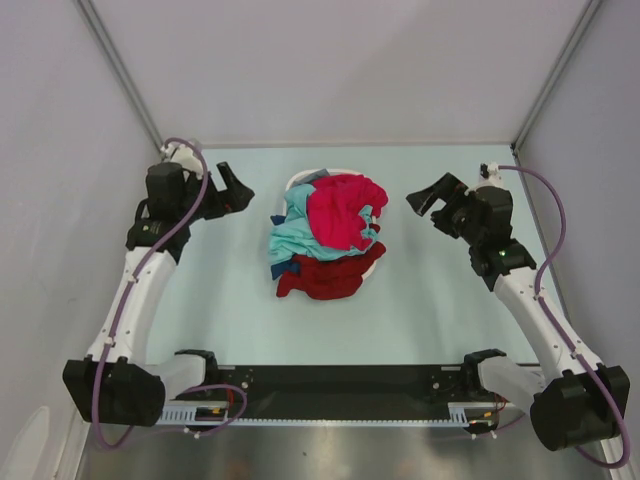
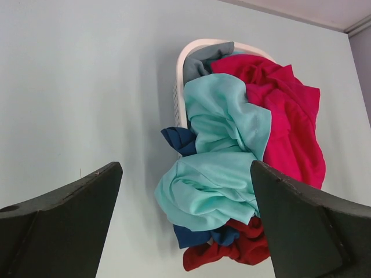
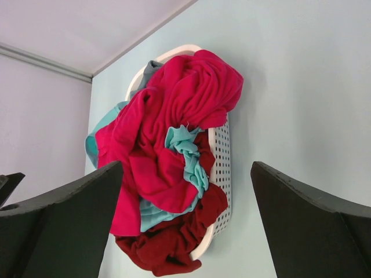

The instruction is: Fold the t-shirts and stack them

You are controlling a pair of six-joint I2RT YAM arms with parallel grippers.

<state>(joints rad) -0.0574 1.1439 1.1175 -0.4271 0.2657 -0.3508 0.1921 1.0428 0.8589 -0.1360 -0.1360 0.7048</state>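
Item 1. Left gripper [image 1: 236, 190], black, two-fingered: stands left of the basket, well apart from it and clear of the cloth. Its jaws are spread fully wide, point toward the basket and hold nothing.

Item 2. Small white perforated plastic basket [image 2: 181, 63]: sits at the middle of the pale blue-green table [image 1: 430, 300], overfilled with crumpled t-shirts. Only its far rim and parts of its side walls show.

Item 3. Light teal soft cloth t-shirt [image 1: 295, 232]: bunched on the basket's left side, spilling over the left wall onto the table beside it. A strip of it also shows toward the basket's right side, under the crimson cloth.

Item 4. Dark blue cloth [image 2: 181, 139]: small folds poke out at the basket's left wall under the teal shirt, and again at the near end.

Item 5. Grey cloth [image 2: 200, 61]: a small patch at the basket's far rim. What garment it is cannot be told.

Item 6. Bright crimson-pink t-shirt [image 1: 345, 210]: heaped on top, covering the basket's far and right portions.

Item 7. Dark maroon red t-shirt [image 1: 325, 278]: lowest in the pile, hanging out over the basket's near end onto the table.

Item 8. Right gripper [image 1: 425, 202], black, two-fingered: stands right of the basket, well apart from it. Its jaws gape fully wide toward the basket and hold nothing.
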